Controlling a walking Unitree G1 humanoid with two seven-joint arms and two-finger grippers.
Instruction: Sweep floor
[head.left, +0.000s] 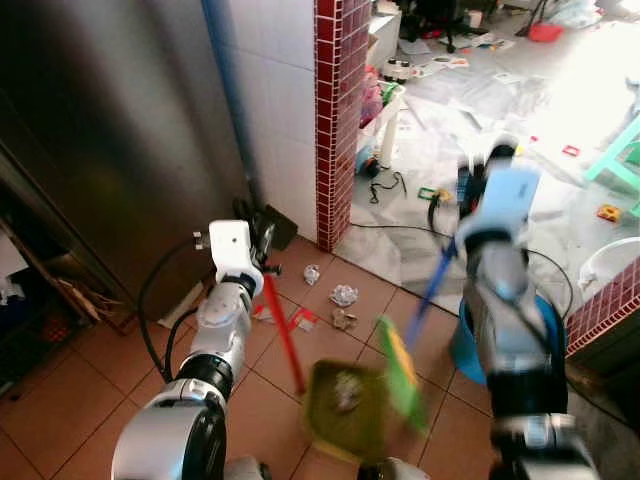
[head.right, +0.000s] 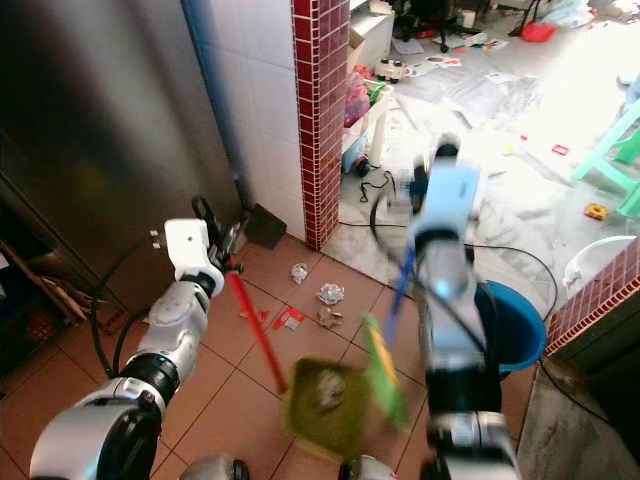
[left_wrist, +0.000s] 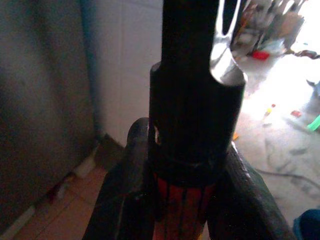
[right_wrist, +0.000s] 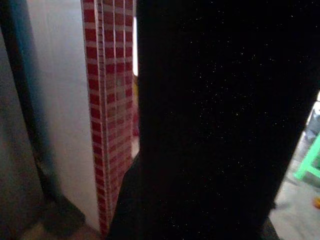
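Note:
My left gripper (head.left: 262, 262) is shut on the red handle (head.left: 283, 335) of an olive-green dustpan (head.left: 345, 410). The pan rests low on the brown tile floor with a pale crumpled scrap inside. In the left wrist view the fingers (left_wrist: 125, 200) clamp the red handle just under its black cap (left_wrist: 195, 100). My right gripper (head.left: 458, 235), blurred, is shut on a blue broom handle (head.left: 430, 290). Its green brush head (head.left: 400, 372) sits at the pan's right edge. Crumpled paper (head.left: 343, 294) and red scraps (head.left: 300, 320) lie on the tiles beyond the pan.
A red brick pillar (head.left: 335, 120) and a white tiled wall stand ahead, with a steel cabinet (head.left: 100, 130) to the left. A blue bucket (head.left: 468, 345) sits behind my right arm. Cables (head.left: 400, 232) cross the littered grey floor beyond. A green stool (head.left: 620, 150) is far right.

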